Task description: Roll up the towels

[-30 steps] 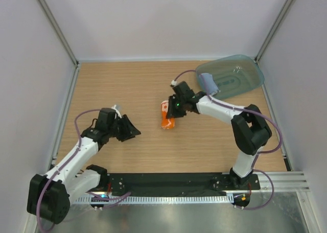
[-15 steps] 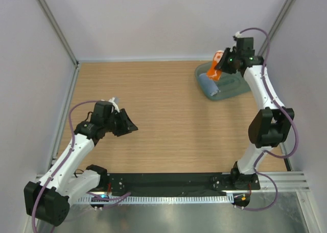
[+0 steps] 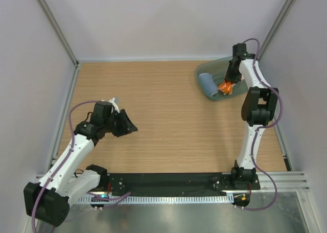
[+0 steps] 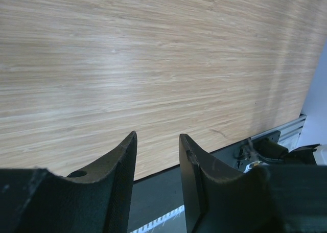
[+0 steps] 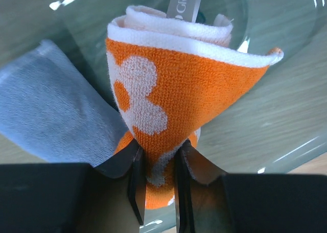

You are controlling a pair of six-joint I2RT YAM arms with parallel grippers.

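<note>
Between the right fingers (image 5: pixel 135 187) is the lower end of the orange-print towel (image 5: pixel 184 85). They are clenched on it hard enough that the terry bulges out on either side. The roll rises from that pinch, with its coiled pale edge at the top. Just beside it, on the left of the wrist view, lies the blue towel (image 5: pixel 51 110), already rolled and close enough that the two may be touching.

Both are over the teal tray (image 5: pixel 286 23), whose translucent floor shows beneath them. From above, the blue roll rests inside the tray at the far right corner of the bench (image 3: pixel 153 105). Whether the orange roll is set down on the tray floor I cannot tell.

This cloth looks light, soft and springy. It is not slippery or fragile, but it will probably uncoil if held by one loose layer. The safer hold seems to be across the middle of the roll, pinning the outer flap.

Well apart, the left fingers (image 4: pixel 115 166) hover over bare bench, parted and holding nothing.
</note>
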